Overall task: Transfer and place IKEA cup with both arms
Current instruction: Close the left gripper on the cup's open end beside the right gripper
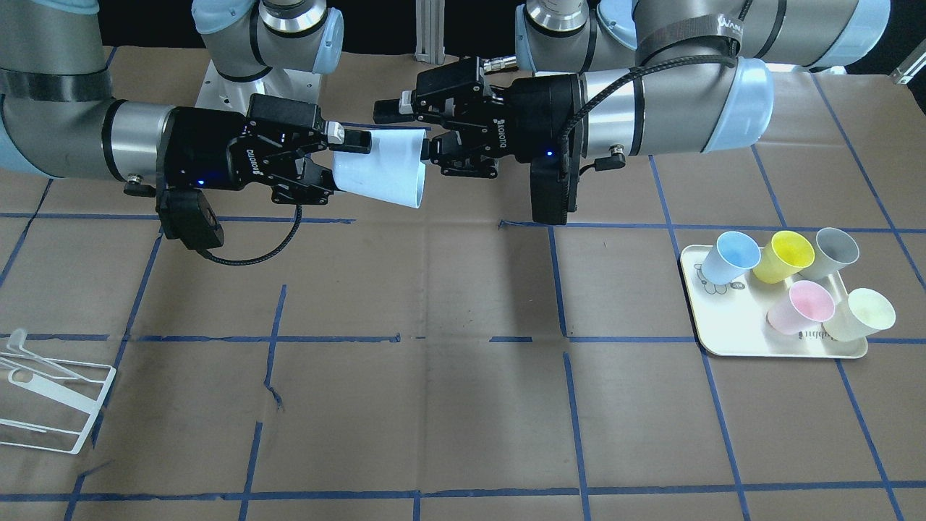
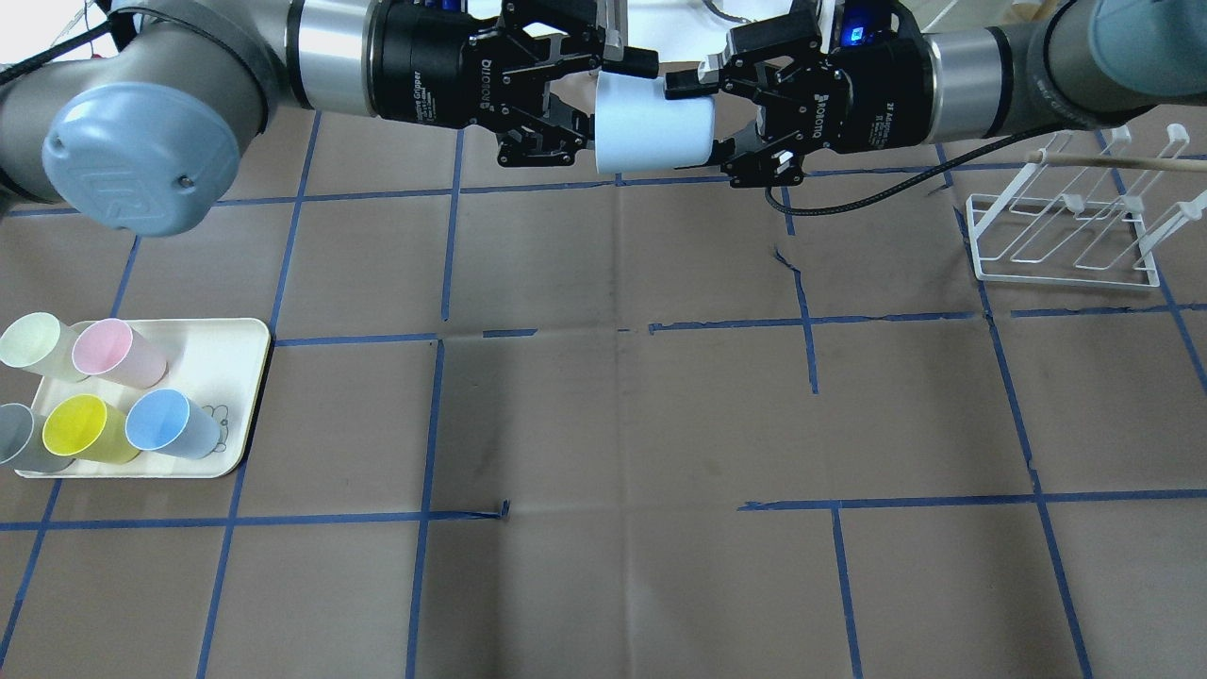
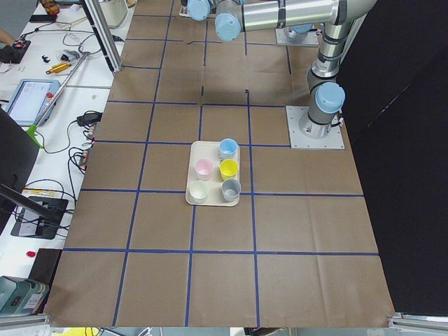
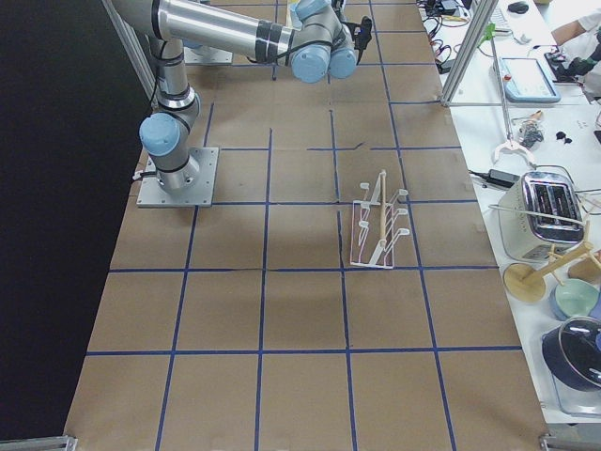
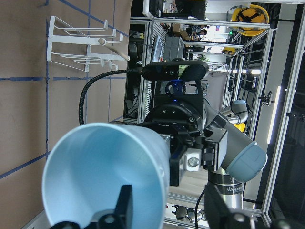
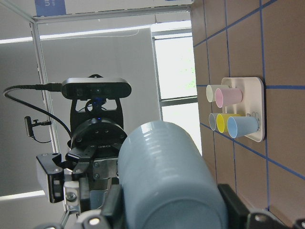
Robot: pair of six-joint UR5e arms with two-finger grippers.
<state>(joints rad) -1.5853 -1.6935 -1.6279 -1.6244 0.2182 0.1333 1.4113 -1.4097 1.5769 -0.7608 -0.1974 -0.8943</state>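
The IKEA cup (image 1: 383, 170), a pale sky-blue tumbler, hangs on its side in the air over the far middle of the table, between the two grippers; it also shows in the overhead view (image 2: 651, 123). My right gripper (image 1: 347, 163) is shut on its narrow base end, one finger above and one below (image 2: 702, 127). My left gripper (image 1: 409, 134) is open at the wide rim. In the left wrist view one finger (image 5: 124, 202) reaches inside the cup's mouth (image 5: 105, 171), the other stays outside, and neither touches the wall.
A cream tray (image 2: 240, 377) on my left holds several cups, among them a blue (image 2: 160, 420), a yellow (image 2: 80, 424) and a pink one (image 2: 104, 347). A white wire rack (image 2: 1056, 245) stands on my right. Blue tape lines grid the brown table.
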